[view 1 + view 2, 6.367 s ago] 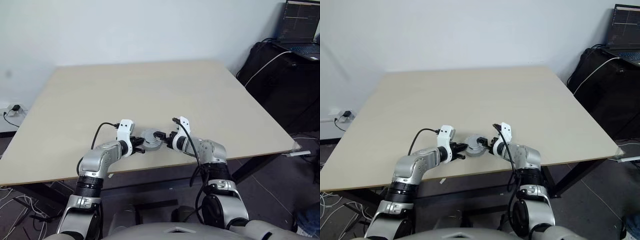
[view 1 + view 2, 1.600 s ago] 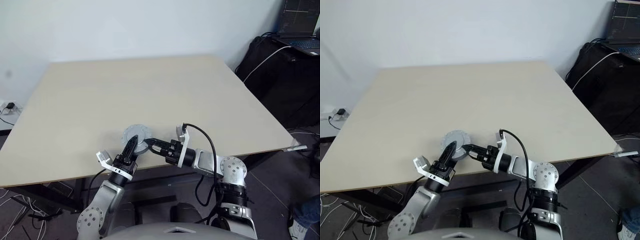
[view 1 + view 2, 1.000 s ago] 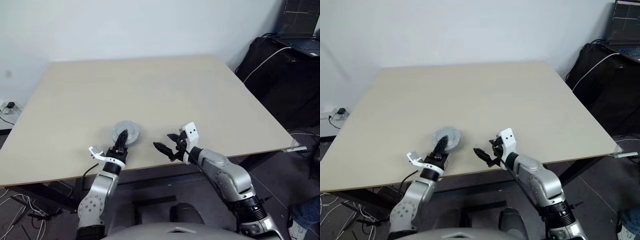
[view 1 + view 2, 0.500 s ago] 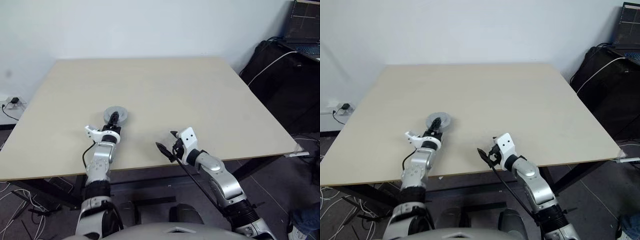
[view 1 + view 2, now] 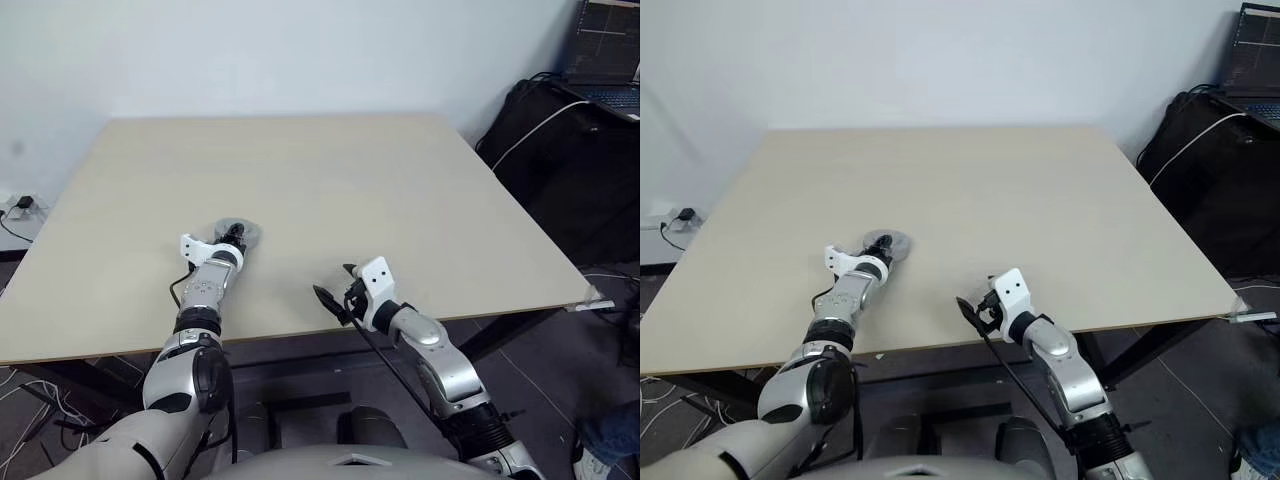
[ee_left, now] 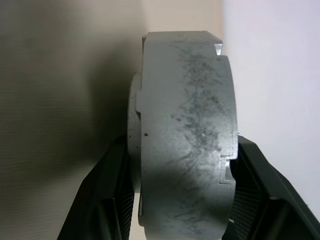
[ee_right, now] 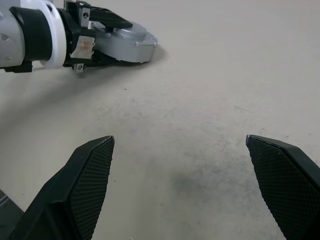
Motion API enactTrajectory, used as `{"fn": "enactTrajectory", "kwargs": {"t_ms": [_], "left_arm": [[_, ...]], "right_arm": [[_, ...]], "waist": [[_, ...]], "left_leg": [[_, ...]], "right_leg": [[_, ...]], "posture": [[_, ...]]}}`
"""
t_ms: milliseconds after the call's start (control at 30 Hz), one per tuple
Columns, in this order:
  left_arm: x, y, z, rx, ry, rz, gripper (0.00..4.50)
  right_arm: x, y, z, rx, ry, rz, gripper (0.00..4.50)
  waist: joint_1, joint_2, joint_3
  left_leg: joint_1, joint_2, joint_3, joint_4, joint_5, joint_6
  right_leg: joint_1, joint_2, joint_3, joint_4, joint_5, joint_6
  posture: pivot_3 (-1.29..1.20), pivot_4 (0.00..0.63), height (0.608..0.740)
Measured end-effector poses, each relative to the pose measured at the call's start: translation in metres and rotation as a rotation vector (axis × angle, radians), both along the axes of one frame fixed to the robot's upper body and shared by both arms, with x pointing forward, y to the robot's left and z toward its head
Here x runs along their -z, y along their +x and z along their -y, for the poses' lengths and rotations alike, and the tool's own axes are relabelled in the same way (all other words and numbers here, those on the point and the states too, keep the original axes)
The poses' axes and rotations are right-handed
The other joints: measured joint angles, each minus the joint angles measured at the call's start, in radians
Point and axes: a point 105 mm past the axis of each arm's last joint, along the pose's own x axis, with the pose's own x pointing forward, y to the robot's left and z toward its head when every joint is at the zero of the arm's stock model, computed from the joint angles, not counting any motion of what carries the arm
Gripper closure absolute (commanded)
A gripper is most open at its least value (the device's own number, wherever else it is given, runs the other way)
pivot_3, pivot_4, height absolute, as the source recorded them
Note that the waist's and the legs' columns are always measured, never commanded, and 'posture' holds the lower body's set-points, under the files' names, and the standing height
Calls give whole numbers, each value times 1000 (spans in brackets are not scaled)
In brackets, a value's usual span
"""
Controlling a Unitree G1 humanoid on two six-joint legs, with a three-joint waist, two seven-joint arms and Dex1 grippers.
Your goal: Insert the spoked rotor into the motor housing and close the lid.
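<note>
No legible text, label, brand, number or sign in any view. The laptop at the far right shows lines on its screen, too small to read. A small pale sticker with a reddish smudge sits on the left gripper in the right wrist view; no characters can be made out on it. The grey disc between the fingers carries scratches only, no markings.
</note>
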Motion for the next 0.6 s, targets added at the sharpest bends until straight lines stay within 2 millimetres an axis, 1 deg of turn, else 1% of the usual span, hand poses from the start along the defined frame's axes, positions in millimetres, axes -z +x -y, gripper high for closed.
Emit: {"fn": "enactTrajectory", "kwargs": {"t_ms": [33, 133, 200, 300, 367, 500, 600], "left_arm": [[1, 0, 0, -2, -2, -3, 1683], [3, -1, 0, 4, 12, -13, 792], [1, 0, 0, 7, 17, -9, 86], [2, -5, -4, 22, 54, -19, 32], [4, -13, -6, 31, 70, -24, 32], [7, -37, -8, 63, 89, -29, 32], [11, -64, -7, 107, 123, -45, 32]], "right_arm": [[0, 0, 0, 0, 1, -1, 0], [1, 0, -1, 0, 2, -6, 0], [2, -1, -2, -1, 4, -18, 0], [2, -2, -3, -2, 8, -22, 0], [3, -3, -3, 0, 11, -28, 0], [6, -4, -4, 0, 13, -44, 0], [6, -4, -6, -3, 18, -49, 0]], "waist": [[0, 0, 0], [0, -1, -1], [-1, 0, -1], [-10, 0, -1], [-18, 0, -2], [-25, 2, -7], [-27, 4, -12]], "left_leg": [[0, 0, 0, 0, -1, -1], [1, 0, -1, 1, -1, -3], [6, 0, -1, 0, -1, -4], [16, 1, 1, -3, -2, -4], [17, 1, 1, -3, -2, -4], [18, 1, 1, -4, -3, -5], [19, 1, 2, -4, -4, -5]], "right_leg": [[0, 0, 0, 0, 0, 0], [1, 0, 0, 1, 0, 0], [6, 0, 0, 1, 0, 0], [11, -2, 0, 0, 0, 0], [10, -2, -1, 0, 0, -1], [10, -3, 0, 0, -1, -1], [10, -3, 0, 0, -2, -2]], "posture": [[0, 0, 740], [0, 0, 740], [0, 0, 740], [0, 0, 740], [0, 0, 740], [0, 0, 740], [0, 0, 740]]}}
